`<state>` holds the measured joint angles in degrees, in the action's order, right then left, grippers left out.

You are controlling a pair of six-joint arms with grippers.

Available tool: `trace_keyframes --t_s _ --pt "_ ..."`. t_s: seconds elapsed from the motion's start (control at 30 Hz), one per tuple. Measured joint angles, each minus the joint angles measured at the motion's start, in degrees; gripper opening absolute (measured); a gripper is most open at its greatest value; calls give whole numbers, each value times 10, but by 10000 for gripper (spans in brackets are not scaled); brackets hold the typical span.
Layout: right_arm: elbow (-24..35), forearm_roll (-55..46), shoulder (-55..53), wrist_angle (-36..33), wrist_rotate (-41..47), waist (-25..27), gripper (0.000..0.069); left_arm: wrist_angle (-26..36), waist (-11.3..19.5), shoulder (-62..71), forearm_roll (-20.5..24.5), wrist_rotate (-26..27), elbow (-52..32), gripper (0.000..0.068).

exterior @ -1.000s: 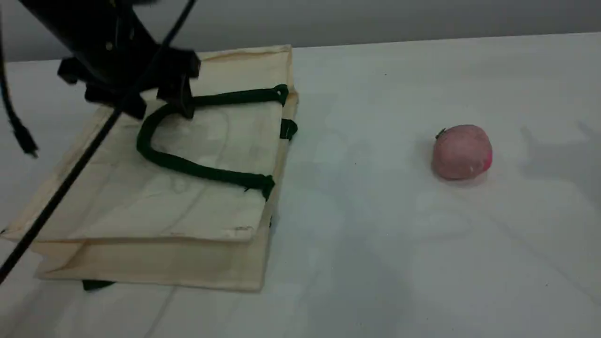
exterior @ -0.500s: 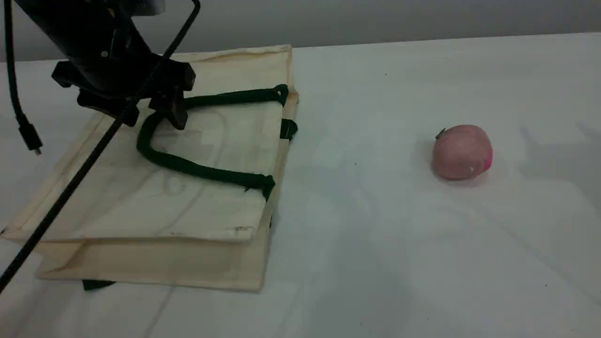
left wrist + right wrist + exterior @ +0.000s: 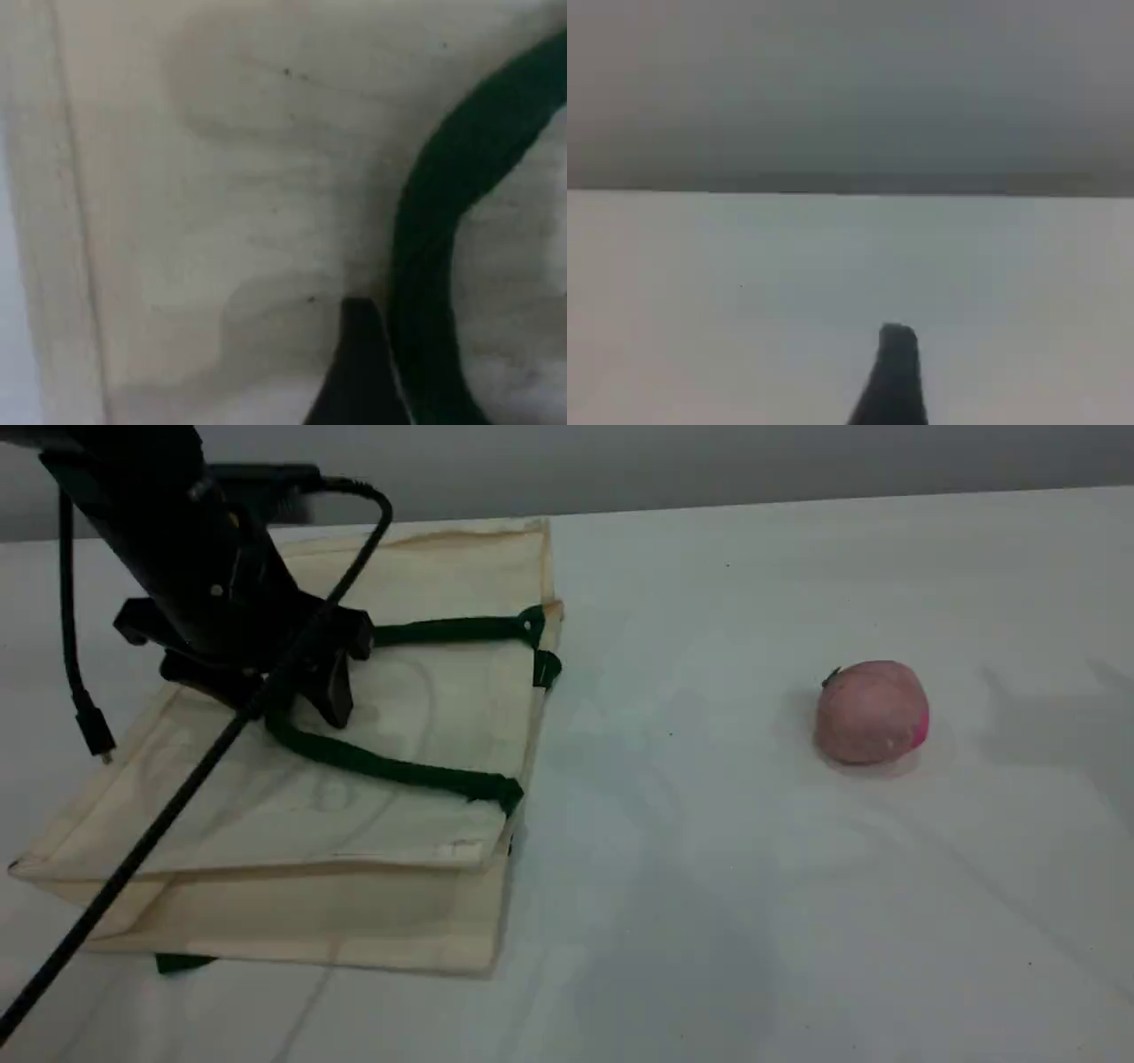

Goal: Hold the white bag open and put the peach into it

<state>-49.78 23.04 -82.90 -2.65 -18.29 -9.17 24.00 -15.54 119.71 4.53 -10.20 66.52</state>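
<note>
Hiding part of the handle [image 3: 399, 769] on the white bag [image 3: 292, 815], left tool [image 3: 283, 701] stands jaws apart; peach [image 3: 871, 711] at 3 o'clock; right tool [image 3: 897, 376], cropped, likewise.

Open table [image 3: 709, 850] around the peach [image 3: 872, 711]; left gripper [image 3: 294, 703] (cable [image 3: 159, 824] too) overhangs the white bag [image 3: 425, 691].

left claw [image 3: 297, 704] points down at a slant, jaws apart; right claw [image 3: 897, 359] held level, jaws wide.

Black left arm [image 3: 182, 549], black left gripper [image 3: 294, 707], loose black cables [image 3: 89, 919].
</note>
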Motion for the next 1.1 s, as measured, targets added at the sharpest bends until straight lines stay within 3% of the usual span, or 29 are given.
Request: trace_keyframes --t_s 0.17,0.4,0.6,0.73,0.93,1.1 --pt "0 0 0 0 0 0 580 -22 0 0 0 1 0 392" --pt "0 0 0 0 1 0 580 -30 0 0 -2 2 0 96" --pt "0 0 0 0 1 0 580 -6 0 0 -2 12 13 95" --pt "0 0 0 0 1 0 580 82 0 0 -2 60 76 95" --pt "0 2 0 0 1 0 580 290 0 0 -5 139 237 95" --pt "0 2 0 0 0 0 580 431 0 0 -55 213 403 95"
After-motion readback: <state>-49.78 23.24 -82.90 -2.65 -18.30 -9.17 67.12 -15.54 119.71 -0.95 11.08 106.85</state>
